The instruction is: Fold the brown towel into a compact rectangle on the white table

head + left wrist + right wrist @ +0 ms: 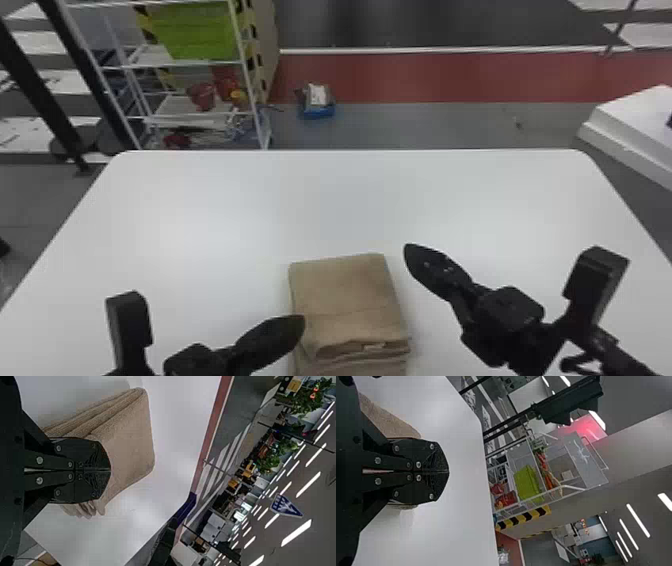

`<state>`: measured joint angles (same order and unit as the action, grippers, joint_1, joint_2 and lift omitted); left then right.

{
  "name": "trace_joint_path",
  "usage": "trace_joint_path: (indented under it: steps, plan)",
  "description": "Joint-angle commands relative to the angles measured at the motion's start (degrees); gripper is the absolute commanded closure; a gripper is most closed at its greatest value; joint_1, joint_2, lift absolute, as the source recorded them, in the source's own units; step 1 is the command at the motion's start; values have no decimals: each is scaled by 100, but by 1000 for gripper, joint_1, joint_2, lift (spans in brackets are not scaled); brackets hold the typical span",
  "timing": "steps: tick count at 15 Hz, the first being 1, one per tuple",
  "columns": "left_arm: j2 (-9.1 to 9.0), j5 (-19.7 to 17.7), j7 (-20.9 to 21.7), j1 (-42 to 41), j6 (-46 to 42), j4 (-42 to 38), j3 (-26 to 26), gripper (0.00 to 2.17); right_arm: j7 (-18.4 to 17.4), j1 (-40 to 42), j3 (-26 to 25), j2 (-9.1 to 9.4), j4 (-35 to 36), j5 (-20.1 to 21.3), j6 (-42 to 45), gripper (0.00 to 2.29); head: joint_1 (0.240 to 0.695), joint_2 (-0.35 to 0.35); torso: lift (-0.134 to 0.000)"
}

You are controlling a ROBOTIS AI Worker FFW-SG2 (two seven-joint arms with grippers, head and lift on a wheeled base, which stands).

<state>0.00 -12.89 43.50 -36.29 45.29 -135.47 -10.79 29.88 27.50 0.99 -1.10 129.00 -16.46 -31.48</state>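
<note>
The brown towel [345,300] lies folded into a thick, layered rectangle near the front of the white table [350,200]. My left gripper [295,325] is at the towel's left edge, its tip overlapping that edge from this viewpoint. To the right of the towel and apart from it, my right gripper [415,255] is over the table. In the left wrist view, the left gripper [110,471] has its fingers together in front of the towel [132,443], whose stacked layers show. The right gripper [448,471] also has its fingers pressed together, with part of the towel [387,417] behind it.
Beyond the table's far edge stand a white shelf rack [185,62] with a green bin [195,32] and, on the floor, a small blue container [318,107]. A white stepped block [635,125] is off to the right.
</note>
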Motion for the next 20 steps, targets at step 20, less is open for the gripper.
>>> trace_joint_path:
  steps: [20]
  plan:
    - [-15, 331, -536, 333, -1123, 776, -81, 2084, 79, 203, 1263, -329, -1835, 64, 1007, 1396, 695, 304, -124]
